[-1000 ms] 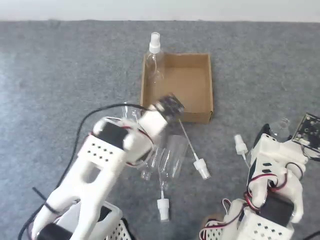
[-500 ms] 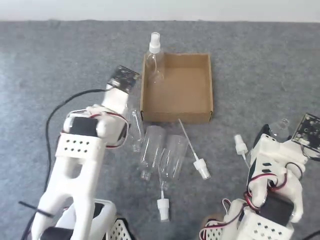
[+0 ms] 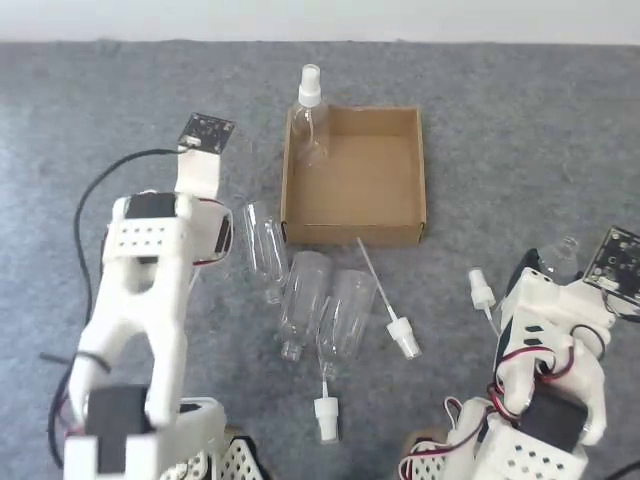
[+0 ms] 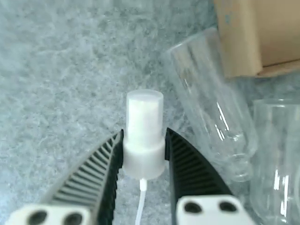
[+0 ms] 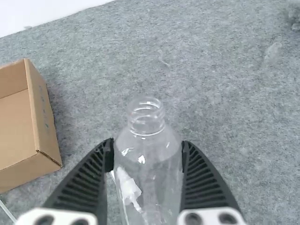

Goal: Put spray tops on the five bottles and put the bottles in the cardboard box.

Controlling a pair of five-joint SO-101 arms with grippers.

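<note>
My left gripper [image 4: 143,152] is shut on a white spray top [image 4: 143,133], held roughly level just above the grey mat, beside a lying clear bottle [image 4: 211,112]. In the high view the left arm [image 3: 150,235] stands left of the cardboard box [image 3: 352,235]. My right gripper [image 5: 146,146] is shut on an open-necked clear bottle [image 5: 147,154], and its neck [image 3: 565,247] shows at the centre of the right wrist view. Three uncapped bottles [image 3: 262,245] [image 3: 303,295] [image 3: 345,315] lie in front of the box. A capped bottle [image 3: 310,115] stands at the box's far left corner.
Loose spray tops lie on the mat: one with a long tube [image 3: 402,338], one nearer the front [image 3: 327,415], one beside the right arm [image 3: 482,290]. The box corner [image 5: 23,122] is off to the side of the held bottle. Open mat stretches right of the box.
The left arm has swung from in front of the box over to its left, uncovering the lying bottles. The right arm has kept still with its bottle.
</note>
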